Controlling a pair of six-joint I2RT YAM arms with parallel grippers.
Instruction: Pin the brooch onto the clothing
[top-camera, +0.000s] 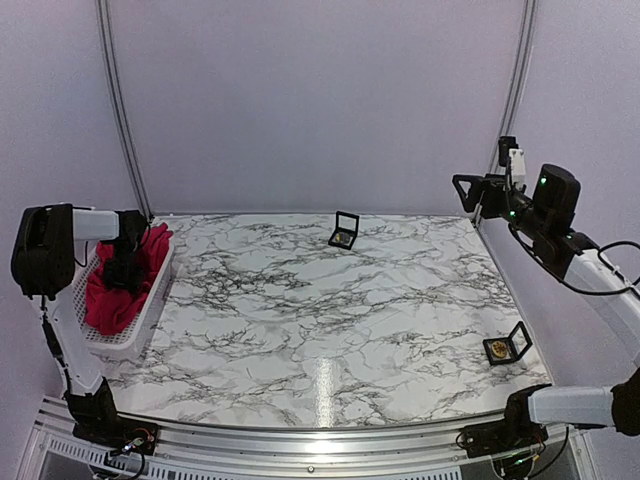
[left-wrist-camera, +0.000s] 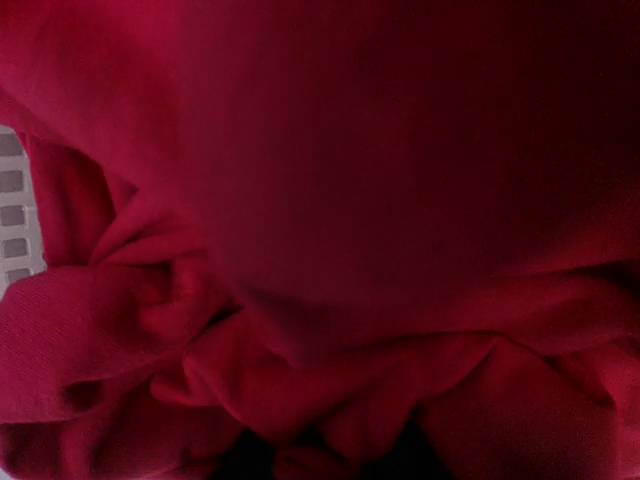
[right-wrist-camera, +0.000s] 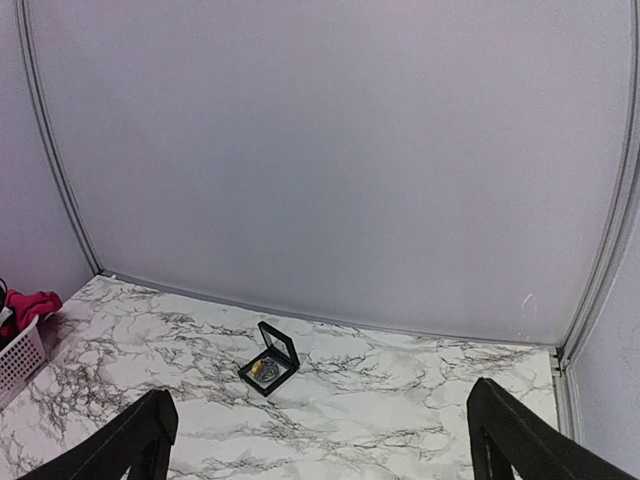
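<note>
Here the clothing (top-camera: 108, 305) lies crumpled in a white basket (top-camera: 140, 322) at the left edge of the marble desk (top-camera: 320, 330), with one magenta fold hanging over the far rim. The left tool (top-camera: 121, 278) is pushed down into this heap. In the left wrist view the red fabric fills almost the whole picture, with only a small piece of the basket mesh at the left border. The fingers are largely covered by the cloth, but this tool is partly open; I cannot tell whether it is moving.

The right tool (right-wrist-camera: 322, 400) hangs high over the right side of the desk, well apart from the basket. Its two dark fingers (right-wrist-camera: 150, 440) are spread wide and hold nothing.

Two small black boxes stand open on the desk. The far box (top-camera: 344, 231) is near the back wall, about in the middle, and a gold-coloured brooch (right-wrist-camera: 262, 371) lies inside it. The near box (top-camera: 507, 346) is close to the right front corner, also with a gold piece (top-camera: 497, 349) in it. Between the basket and both boxes there is only bare marble surface. The far box is straight in front of the right wrist camera, between its two fingers.
</note>
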